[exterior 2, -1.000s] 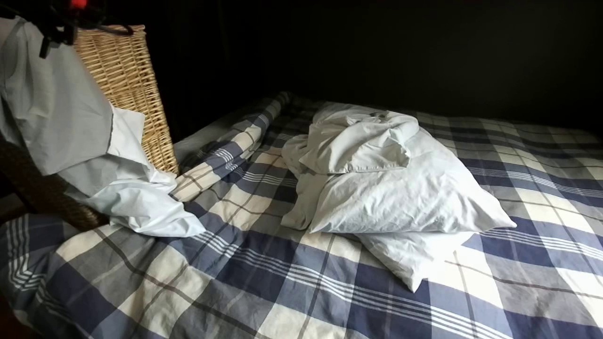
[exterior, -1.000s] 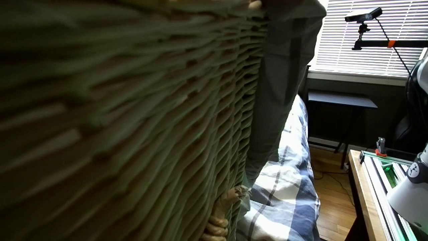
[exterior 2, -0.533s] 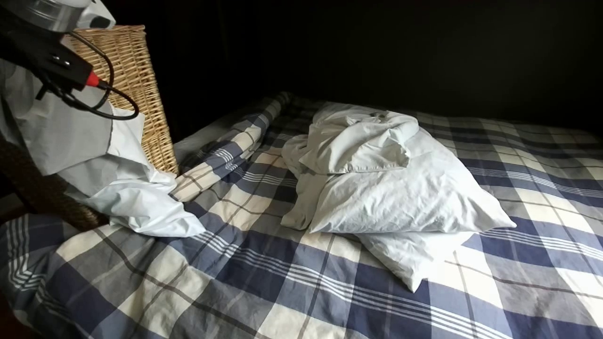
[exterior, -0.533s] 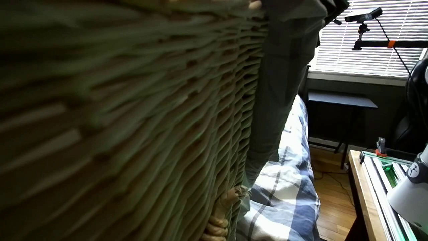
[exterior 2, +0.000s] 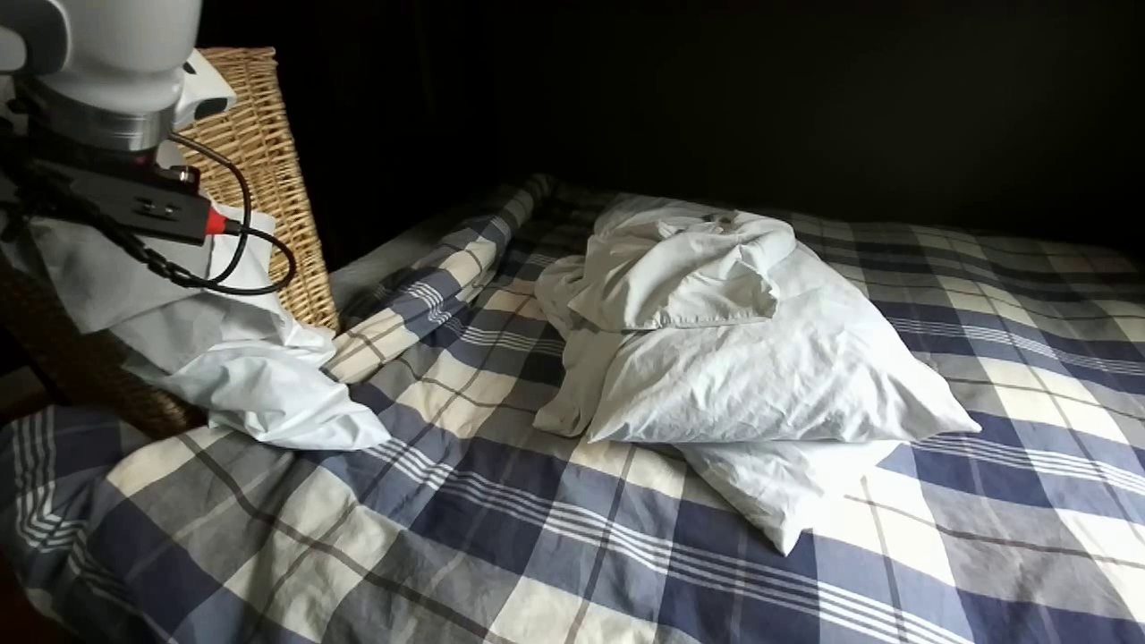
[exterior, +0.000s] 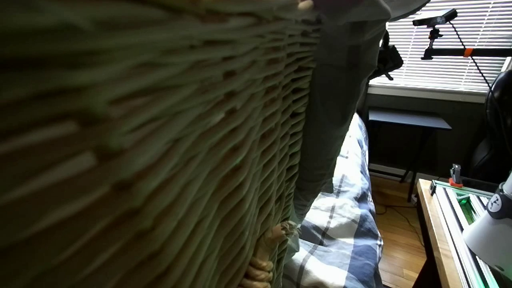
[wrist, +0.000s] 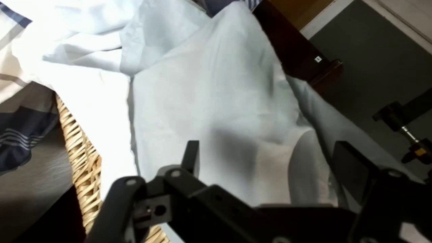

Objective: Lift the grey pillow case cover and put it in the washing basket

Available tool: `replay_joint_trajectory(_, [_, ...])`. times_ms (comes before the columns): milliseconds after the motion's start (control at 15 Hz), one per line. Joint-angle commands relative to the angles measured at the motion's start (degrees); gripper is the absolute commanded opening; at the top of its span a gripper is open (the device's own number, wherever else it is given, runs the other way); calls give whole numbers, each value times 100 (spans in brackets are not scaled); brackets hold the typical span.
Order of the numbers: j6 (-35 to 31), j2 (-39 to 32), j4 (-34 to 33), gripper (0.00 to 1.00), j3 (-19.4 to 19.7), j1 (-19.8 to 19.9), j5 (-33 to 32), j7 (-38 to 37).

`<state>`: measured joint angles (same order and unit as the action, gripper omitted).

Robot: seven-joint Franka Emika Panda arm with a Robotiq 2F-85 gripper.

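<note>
Jaws wide and empty, the gripper point(wrist: 268, 152) hangs before a raised fold point(wrist: 308, 165), lower right in the wrist view: to my eye, the best pinch on a light-looking, limp grey pillow case cover point(wrist: 202, 101), draped mid-frame over the washing basket point(wrist: 81, 162), left.

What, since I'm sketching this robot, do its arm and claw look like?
The arm is white and rounded, with a silvery collar near its end. Below that sit a black box, a red connector and black cables. Elsewhere, a dark band carries a round white emblem. The claw is black, with two blunt fingers and pale screw heads.
</note>
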<state>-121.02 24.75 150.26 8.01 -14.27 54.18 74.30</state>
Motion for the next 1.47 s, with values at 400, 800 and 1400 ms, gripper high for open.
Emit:
replay_joint_trajectory(400, [-433, -340, 138, 68, -936, 190, 902, 1607])
replay_joint_trajectory(800, [-367, -257, 31, 29, -1030, 391, 768, 1680])
replay_joint_trajectory(1400, [-252, 231, -582, 1, -988, 768, 540, 1302])
